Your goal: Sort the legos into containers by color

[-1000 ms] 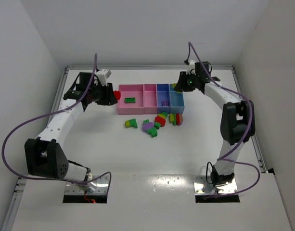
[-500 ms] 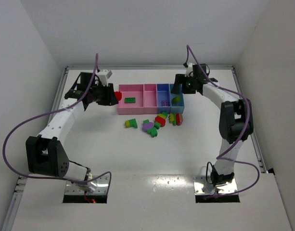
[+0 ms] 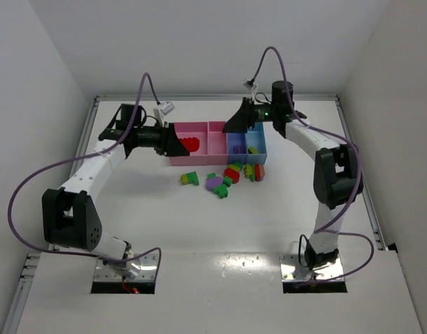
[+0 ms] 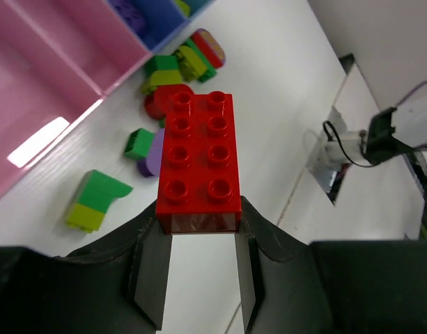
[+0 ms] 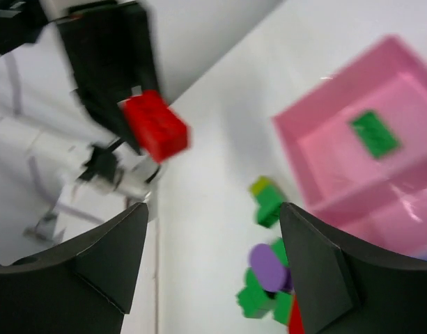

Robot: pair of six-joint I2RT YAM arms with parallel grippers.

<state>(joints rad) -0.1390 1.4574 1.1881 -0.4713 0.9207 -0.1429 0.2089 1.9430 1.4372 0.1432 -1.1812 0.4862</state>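
Nothing to read here in any view: no label, number, brand or sign. The studs of the red brick (image 4: 199, 163) sit close in the left wrist view, but no lettering can be made out on them.
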